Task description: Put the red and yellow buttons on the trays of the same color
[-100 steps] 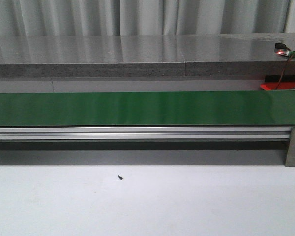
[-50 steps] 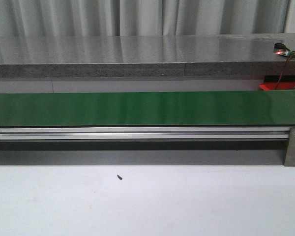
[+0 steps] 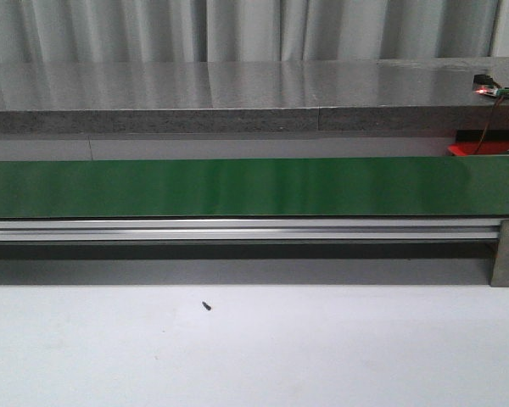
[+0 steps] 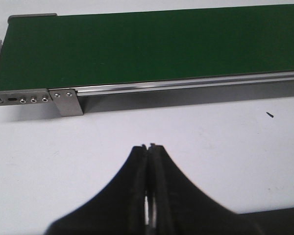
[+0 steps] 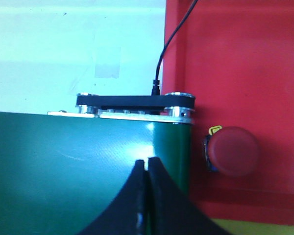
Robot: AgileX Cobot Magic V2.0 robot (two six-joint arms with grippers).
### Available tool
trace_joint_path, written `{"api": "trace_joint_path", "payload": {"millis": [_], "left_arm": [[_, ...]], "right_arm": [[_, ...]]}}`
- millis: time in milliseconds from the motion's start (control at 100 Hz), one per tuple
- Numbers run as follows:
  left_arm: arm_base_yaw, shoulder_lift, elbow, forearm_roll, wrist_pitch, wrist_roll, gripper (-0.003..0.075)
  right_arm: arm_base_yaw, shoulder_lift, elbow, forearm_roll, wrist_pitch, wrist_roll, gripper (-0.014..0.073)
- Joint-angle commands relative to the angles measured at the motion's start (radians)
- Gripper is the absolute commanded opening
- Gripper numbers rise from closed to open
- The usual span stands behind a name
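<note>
A red button lies on the red tray, just beyond the end of the green conveyor belt. My right gripper hangs shut and empty over that belt end, beside the button. A strip of yellow tray shows past the red one. The red tray's edge peeks out at the far right in the front view. My left gripper is shut and empty above the white table, near the belt's other end. No yellow button is in view.
The long green belt on its aluminium rail crosses the front view. Behind it runs a grey stone ledge carrying a small lit device with a wire. A tiny dark speck lies on the white table.
</note>
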Motion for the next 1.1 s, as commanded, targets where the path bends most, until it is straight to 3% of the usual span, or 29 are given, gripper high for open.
{"api": "trace_joint_path", "payload": {"millis": [0, 420, 840, 1090], "left_arm": [[-0.008, 0.006, -0.025, -0.015, -0.066, 0.004, -0.0020], [-0.008, 0.006, -0.025, -0.015, -0.066, 0.004, -0.0020], [-0.008, 0.006, -0.025, -0.015, -0.066, 0.004, -0.0020], [-0.008, 0.006, -0.025, -0.015, -0.066, 0.004, -0.0020]], "right_arm": [[0.015, -0.110, 0.050, 0.005, -0.117, 0.000, -0.0067], [0.032, -0.422, 0.406, -0.007, -0.387, 0.000, -0.0067], [0.032, -0.640, 0.494, -0.012, -0.174, -0.001, -0.0067], [0.037, -0.813, 0.600, -0.014, -0.117, 0.010, -0.0067]]}}
